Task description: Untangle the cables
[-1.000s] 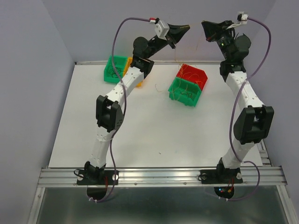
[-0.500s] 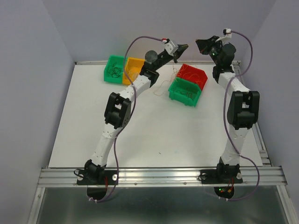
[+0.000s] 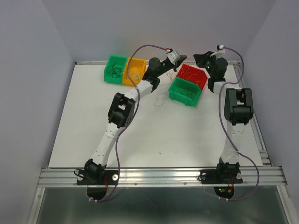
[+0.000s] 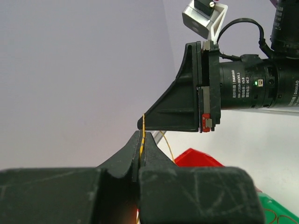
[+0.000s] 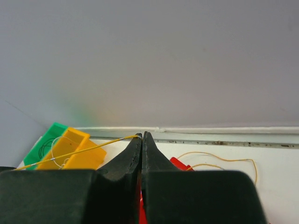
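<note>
A thin yellow cable [image 4: 142,141] runs taut between my two grippers, above the back of the table. My left gripper [image 3: 183,58] [image 4: 142,134] is shut on it, and the strand rises out of the tips to the right gripper's tip [image 4: 141,123]. My right gripper [image 3: 198,57] [image 5: 142,134] is shut on the same cable [image 5: 84,150], which leaves its tips to the left. More curly cables lie in the red bin [image 3: 195,75], the front green bin [image 3: 185,91] and the back green bin [image 3: 114,69]. One pale strand [image 3: 160,97] trails on the table.
A yellow bin [image 3: 133,71] stands next to the back green bin at the rear left. The table's back rail [image 5: 224,130] and the wall are just beyond both grippers. Purple arm cords [image 3: 145,46] loop above the wrists.
Both arms have stretched out and come down toward the back of the table. The grippers now hang lower, just above the red bin, still close together and shut on the yellow cable.
</note>
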Available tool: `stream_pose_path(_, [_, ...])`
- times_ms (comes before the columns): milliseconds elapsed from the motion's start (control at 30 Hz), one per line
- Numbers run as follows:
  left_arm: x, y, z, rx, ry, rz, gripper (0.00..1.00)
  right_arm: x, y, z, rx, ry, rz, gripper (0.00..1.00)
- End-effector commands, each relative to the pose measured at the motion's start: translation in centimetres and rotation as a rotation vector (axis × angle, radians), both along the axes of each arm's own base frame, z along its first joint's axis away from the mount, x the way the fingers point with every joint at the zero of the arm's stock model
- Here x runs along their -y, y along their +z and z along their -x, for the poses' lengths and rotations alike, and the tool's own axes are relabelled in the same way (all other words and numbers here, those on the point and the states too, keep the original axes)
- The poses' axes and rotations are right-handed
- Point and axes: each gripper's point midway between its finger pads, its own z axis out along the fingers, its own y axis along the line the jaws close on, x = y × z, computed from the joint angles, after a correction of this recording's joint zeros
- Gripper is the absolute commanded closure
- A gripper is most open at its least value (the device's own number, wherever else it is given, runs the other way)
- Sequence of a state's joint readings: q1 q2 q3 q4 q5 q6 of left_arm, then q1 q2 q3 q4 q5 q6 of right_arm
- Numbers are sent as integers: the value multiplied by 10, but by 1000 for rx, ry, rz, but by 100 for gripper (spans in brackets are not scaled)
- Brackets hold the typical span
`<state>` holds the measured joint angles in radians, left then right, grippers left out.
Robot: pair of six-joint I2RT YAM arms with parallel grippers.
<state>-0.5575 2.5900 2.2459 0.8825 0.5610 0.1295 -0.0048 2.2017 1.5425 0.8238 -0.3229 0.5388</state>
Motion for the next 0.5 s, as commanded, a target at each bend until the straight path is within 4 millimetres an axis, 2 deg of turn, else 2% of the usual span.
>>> stream_pose_path(0, [-4, 42, 16, 166, -16, 50, 94, 51, -60, -10, -88, -206, 28, 99])
stream_pose_path(100, [1, 22, 14, 135, -12, 28, 94, 51, -79, -3, -134, -237, 39, 99])
stream_pose_path(133, [3, 16, 13, 127, -10, 13, 94, 51, -93, 2, -167, -246, 46, 100])
stream_pose_path(267, [8, -9, 8, 94, -8, -30, 94, 54, -122, 15, -250, -278, 49, 99])
stream_pose_path(367, [12, -18, 7, 70, -14, -41, 94, 54, -137, 24, -298, -292, 53, 99])
stream_pose_path(467, [17, -26, 8, 42, -26, -59, 94, 55, -143, 29, -339, -299, 62, 99])
